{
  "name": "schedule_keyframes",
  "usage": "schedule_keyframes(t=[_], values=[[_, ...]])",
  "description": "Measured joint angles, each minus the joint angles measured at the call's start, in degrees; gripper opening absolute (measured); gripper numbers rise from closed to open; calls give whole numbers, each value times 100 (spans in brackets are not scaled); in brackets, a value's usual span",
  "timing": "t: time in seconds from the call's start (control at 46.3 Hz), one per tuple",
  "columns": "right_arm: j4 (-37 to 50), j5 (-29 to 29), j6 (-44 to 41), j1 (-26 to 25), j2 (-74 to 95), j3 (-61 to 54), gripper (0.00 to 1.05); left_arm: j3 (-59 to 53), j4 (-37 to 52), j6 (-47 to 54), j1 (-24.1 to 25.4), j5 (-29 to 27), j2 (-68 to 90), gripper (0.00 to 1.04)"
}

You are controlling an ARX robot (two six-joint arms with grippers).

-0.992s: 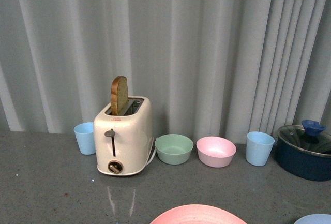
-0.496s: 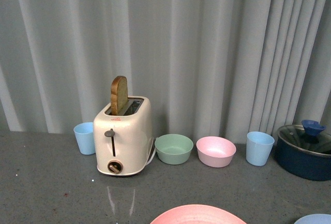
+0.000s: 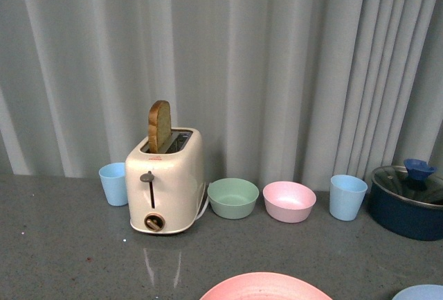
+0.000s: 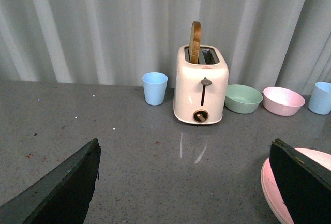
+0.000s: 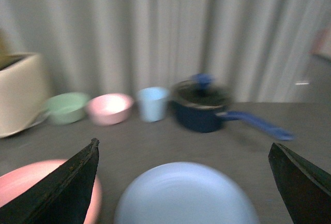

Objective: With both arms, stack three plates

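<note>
A: Where do the plates lie?

B: All on the grey counter (image 3: 62, 258). Pink plate (image 3: 259, 287) is at the middle of the near edge, only its far rim showing in the front view. Light blue plate (image 3: 419, 293) is at the near right corner, a sliver there, well apart from the pink one. The third, beige plate is in no view. Nothing is stacked yet.

A: Which arm is nearer which?

B: The right wrist view is blurred but readable. The light blue plate (image 5: 186, 195) lies flat, centred in the gap of the right gripper (image 5: 183, 144) and lower than its tips. The pink plate (image 5: 26, 180) is off beside one finger. So the right arm has the blue one. For the left gripper (image 4: 184, 145), the pink plate (image 4: 270, 190) lies flat behind one finger, not in the gap. I judge it lies to that arm's right. Both plates are round, so there is no long axis to line up with.

A: Jaw state and pose?

B: Both pairs are spread wide and hold nothing. Both cameras look roughly level toward the back edge, fingers pointing forward above the counter. My guess is the right arm needs only to drop to a rim, while the left must first shift sideways.
</note>
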Motion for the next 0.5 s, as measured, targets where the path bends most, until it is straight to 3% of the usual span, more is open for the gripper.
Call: schedule_keyframes(t=[0.086,0.151,0.237,0.345,0.496], values=[[1021,1921,-162,258,872,59,97,0,0,0,0,-20,0,98],[1840,2581,-286,-76,1727,160,97,0,0,0,0,11,0,98],[2649,2319,-282,-723,2728,400,97,0,0,2,0,-4,0,98],[3331,1366,-201,-1641,4061,929,97,0,0,0,0,0,0,98],[3036,83,315,-2778,5925,1836,97,0,0,0,0,-2,0,98]])
